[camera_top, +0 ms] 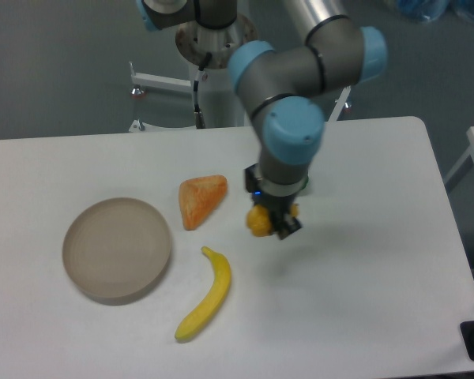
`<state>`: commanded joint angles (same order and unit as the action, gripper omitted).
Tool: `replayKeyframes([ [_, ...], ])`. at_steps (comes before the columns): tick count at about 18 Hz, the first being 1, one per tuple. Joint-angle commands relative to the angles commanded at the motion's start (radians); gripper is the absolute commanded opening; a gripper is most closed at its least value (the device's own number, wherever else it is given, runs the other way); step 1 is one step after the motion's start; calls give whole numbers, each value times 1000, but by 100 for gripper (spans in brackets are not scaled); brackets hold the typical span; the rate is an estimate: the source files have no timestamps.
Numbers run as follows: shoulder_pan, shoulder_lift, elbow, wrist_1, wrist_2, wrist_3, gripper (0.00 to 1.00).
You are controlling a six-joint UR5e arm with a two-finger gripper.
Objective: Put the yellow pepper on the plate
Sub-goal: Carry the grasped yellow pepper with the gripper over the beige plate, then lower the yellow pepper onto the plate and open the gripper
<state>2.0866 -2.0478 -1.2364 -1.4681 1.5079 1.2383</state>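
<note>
My gripper [270, 224] hangs over the middle of the table and is shut on the yellow pepper [258, 222], a small yellow-orange lump that shows between the dark fingers, held well above the tabletop. The plate [117, 249], a round beige-tan dish with a low rim, sits at the left of the table, well to the left of the gripper. It holds nothing.
An orange wedge-shaped piece [200, 199] lies between the plate and the gripper. A long curved yellow banana [206, 296] lies in front of it, right of the plate. The arm's base stands behind the table's far edge.
</note>
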Motion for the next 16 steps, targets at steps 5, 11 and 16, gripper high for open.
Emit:
replayKeyframes([
  [5, -132, -20, -60, 167, -2, -183, 25],
  [11, -249, -72, -97, 222, -2, -295, 25],
  [16, -289, -100, -98, 221, -2, -315, 32],
])
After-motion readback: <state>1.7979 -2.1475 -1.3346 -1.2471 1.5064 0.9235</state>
